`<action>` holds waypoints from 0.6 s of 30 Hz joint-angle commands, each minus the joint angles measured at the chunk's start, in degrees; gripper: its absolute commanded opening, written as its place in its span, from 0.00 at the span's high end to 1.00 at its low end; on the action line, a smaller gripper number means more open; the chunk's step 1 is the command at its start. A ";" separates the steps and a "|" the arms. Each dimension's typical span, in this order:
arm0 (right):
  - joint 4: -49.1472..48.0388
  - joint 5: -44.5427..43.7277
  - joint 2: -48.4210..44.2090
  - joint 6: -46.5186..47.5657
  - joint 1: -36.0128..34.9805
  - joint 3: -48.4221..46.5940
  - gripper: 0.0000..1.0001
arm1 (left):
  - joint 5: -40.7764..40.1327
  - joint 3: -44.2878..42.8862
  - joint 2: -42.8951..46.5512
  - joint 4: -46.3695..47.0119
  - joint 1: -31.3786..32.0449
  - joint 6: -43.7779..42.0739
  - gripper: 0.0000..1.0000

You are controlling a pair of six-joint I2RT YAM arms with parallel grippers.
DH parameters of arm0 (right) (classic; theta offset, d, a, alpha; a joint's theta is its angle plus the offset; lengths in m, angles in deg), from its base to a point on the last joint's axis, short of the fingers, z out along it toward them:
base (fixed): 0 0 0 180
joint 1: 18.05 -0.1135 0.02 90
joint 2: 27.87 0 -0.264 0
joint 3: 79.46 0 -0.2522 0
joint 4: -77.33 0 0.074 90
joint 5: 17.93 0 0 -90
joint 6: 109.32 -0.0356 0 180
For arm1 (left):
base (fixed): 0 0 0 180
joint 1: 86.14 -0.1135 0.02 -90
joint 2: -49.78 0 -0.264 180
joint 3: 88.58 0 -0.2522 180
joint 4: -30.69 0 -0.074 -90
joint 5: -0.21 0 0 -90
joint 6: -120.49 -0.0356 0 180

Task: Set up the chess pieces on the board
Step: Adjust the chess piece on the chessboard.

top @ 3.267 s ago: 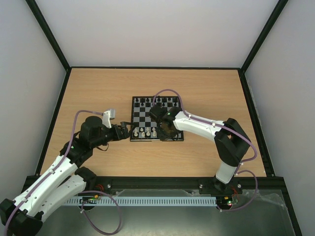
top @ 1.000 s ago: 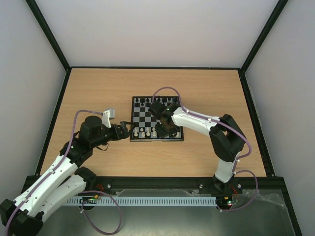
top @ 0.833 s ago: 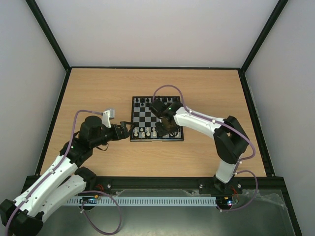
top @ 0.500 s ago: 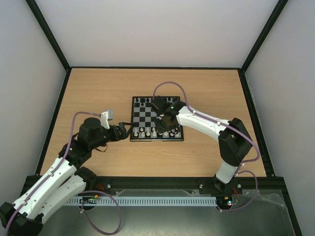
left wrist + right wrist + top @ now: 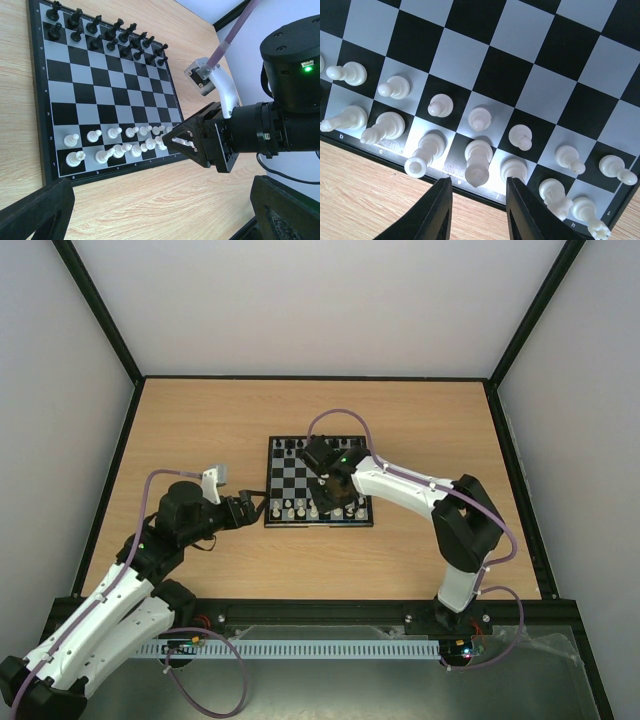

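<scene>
The board (image 5: 290, 478) lies mid-table. The cream-white chess pieces (image 5: 298, 508) stand in its two near rows, also in the left wrist view (image 5: 115, 132) and the right wrist view (image 5: 480, 119). My right gripper (image 5: 338, 502) hovers over the near right rows, open and empty. In its wrist view the gripper (image 5: 478, 189) straddles a tall cream piece (image 5: 479, 159) on the back row, jaws apart and clear of it. My left gripper (image 5: 258, 508) is open and empty just left of the board's near corner, its dark fingers (image 5: 35, 212) at the frame's bottom corners.
Black pieces (image 5: 300, 447) fill the board's two far rows (image 5: 100, 30). The middle squares (image 5: 510, 35) are bare. The right gripper (image 5: 176, 137) shows in the left wrist view over the near right corner. Wooden table (image 5: 200, 430) surrounds the board, with walls on three sides.
My right wrist has shifted a little toward the board's far side above the near rows. My left arm has drawn back slightly to the left.
</scene>
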 commanded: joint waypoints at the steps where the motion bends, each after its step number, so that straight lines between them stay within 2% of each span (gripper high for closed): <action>1: 0.93 0.36 1.55 0.61 0.14 -1.08 0.70 | -0.27 0.20 0.62 -0.56 -0.36 -0.18 0.00; 10: 0.45 0.55 3.02 0.81 0.10 -0.62 0.72 | -0.09 0.28 0.55 -0.30 -0.36 -0.21 0.00; 18: 0.11 0.93 3.39 1.05 0.09 -0.81 0.86 | -0.01 0.31 0.75 -0.26 -0.36 -0.35 0.01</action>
